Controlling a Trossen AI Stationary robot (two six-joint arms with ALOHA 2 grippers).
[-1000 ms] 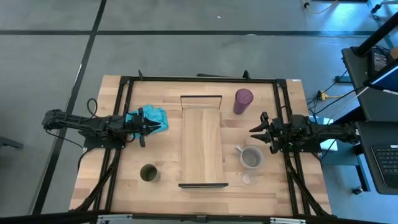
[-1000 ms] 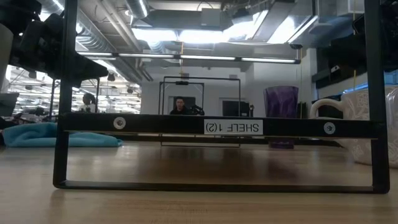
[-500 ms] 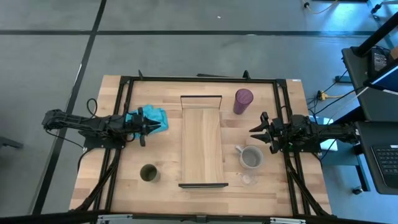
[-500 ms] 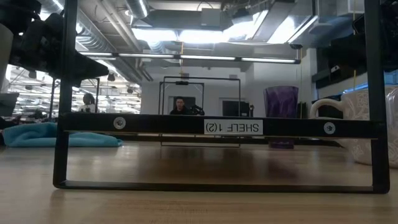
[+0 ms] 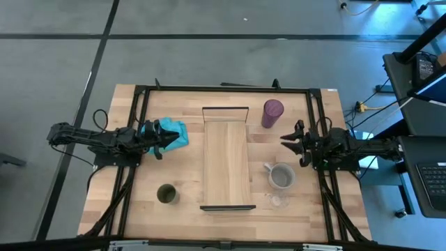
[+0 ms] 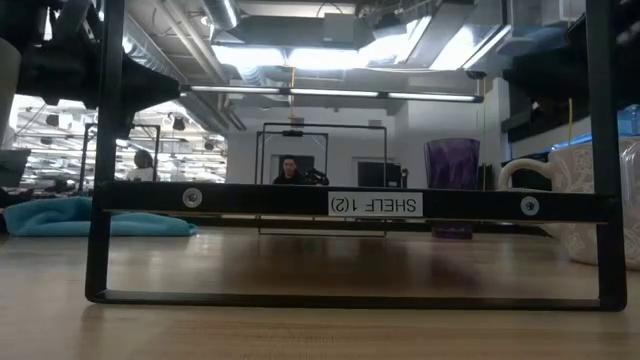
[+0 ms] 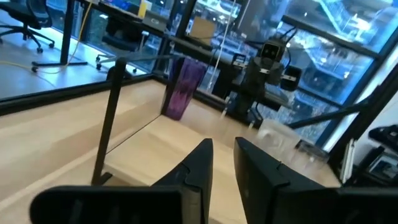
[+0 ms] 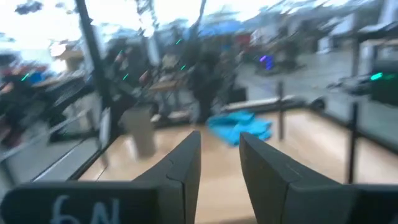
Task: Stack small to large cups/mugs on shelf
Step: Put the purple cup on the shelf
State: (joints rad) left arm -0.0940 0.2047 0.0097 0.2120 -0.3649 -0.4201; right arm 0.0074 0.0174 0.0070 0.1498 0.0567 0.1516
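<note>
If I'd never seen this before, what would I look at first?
Probably the long wooden shelf in the middle of the table, with nothing on it yet. Next comes the tall purple tumbler near its far right corner and the bright teal cloth on its left. The left gripper sits by the cloth and the right gripper near the grey mug.

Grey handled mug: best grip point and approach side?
Grip the rim wall of the grey handled mug from above, probably on the side away from the handle. It stands upright, mouth open, with its handle pointing toward the shelf. The right gripper is nearest; the tiny clear glass stands close by, so come down vertically.
</note>
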